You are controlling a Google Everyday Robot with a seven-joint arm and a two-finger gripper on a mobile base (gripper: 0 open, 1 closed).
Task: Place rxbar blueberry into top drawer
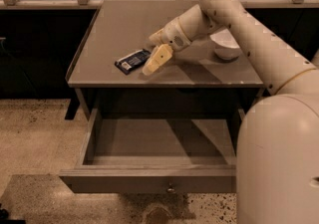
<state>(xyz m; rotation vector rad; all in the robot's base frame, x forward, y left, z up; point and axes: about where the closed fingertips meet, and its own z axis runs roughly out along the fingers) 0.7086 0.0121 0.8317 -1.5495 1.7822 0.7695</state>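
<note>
The rxbar blueberry point(132, 61), a flat dark-blue bar with a pale end, lies on the cabinet top near its front left. My gripper point(156, 59) hangs just right of the bar, low over the top and almost touching the bar's right end. The bar is not held. The top drawer point(149, 180) is pulled wide open below, with its small round knob point(170, 187) at the centre of the front panel. The inside of the drawer holds nothing that I can see.
A white bowl point(227, 46) stands on the cabinet top at the right, partly behind my arm point(249, 34). A railing runs behind the cabinet. My robot's body point(279, 158) fills the lower right. Speckled floor lies to the left.
</note>
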